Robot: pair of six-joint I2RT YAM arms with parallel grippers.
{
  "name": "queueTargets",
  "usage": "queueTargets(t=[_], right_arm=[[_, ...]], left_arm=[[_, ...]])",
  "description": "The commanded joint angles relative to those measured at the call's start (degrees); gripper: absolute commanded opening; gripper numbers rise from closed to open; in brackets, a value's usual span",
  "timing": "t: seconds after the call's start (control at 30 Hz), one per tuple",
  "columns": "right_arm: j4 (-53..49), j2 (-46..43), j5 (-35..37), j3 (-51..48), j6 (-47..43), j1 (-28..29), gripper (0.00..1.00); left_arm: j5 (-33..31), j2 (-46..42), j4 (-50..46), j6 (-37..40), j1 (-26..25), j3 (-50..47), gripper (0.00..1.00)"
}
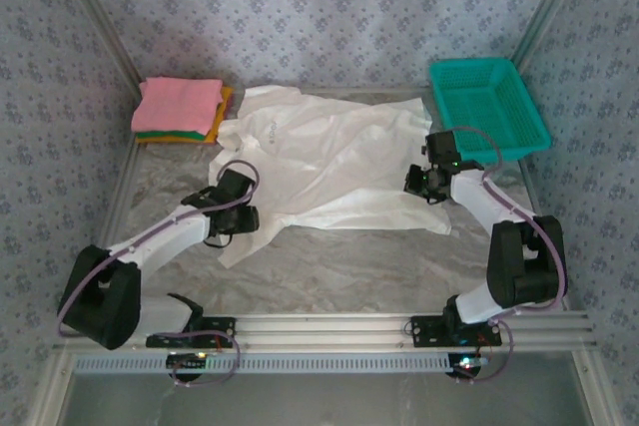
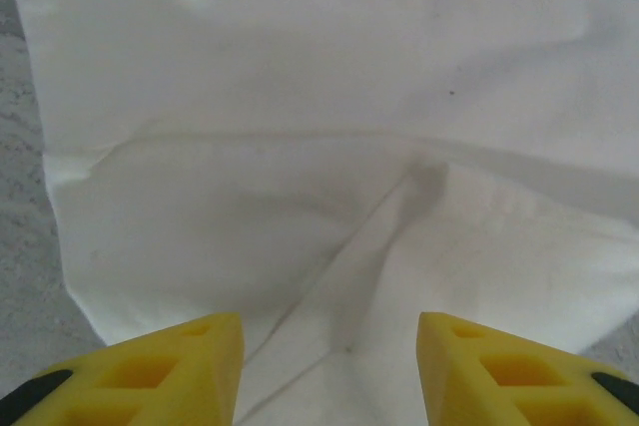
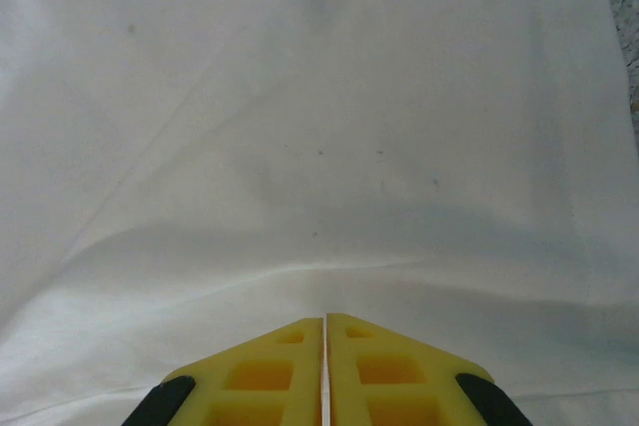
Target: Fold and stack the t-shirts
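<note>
Three shirts look done: folded stack (image 1: 178, 110), pink on top, sits well left of the teal basket (image 1: 469, 65). The white t-shirt (image 1: 329, 162) lies unfolded on the tabletop just left of that basket. Left tool (image 2: 329, 318) gapes open, empty; right tool (image 3: 324, 318) is nearly shut, empty, above the shirt's fabric

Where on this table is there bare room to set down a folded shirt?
Bare table runs between the white t-shirt and its near edge's neighbour, the front rail; a smaller patch lies in front of the folded stack. The middle and the teal basket side are crowded.
</note>
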Motion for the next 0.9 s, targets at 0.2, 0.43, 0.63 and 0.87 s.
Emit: queueTargets(t=[0.2, 0.43, 0.63, 0.87], right_arm=[[0.32, 0.13, 0.18, 0.93, 0.32, 0.25, 0.11], [-0.13, 0.48, 0.43, 1.71, 0.07, 0.3, 0.11], [-0.14, 0.84, 0.61, 1.85, 0.35, 0.27, 0.11], [0.27, 1.79, 0.41, 1.66, 0.92, -0.02, 0.11]], left_arm=[[5.68, 8.38, 6.55, 3.17, 0.6, 0.67, 0.38], [4.41, 7.45, 4.68, 2.47, 0.51, 1.17, 0.0], [0.09, 1.34, -1.12, 0.39, -2.15, 1.18, 0.0], [-4.27, -9.02, -2.84, -4.41, -10.72, -4.0, 0.0]])
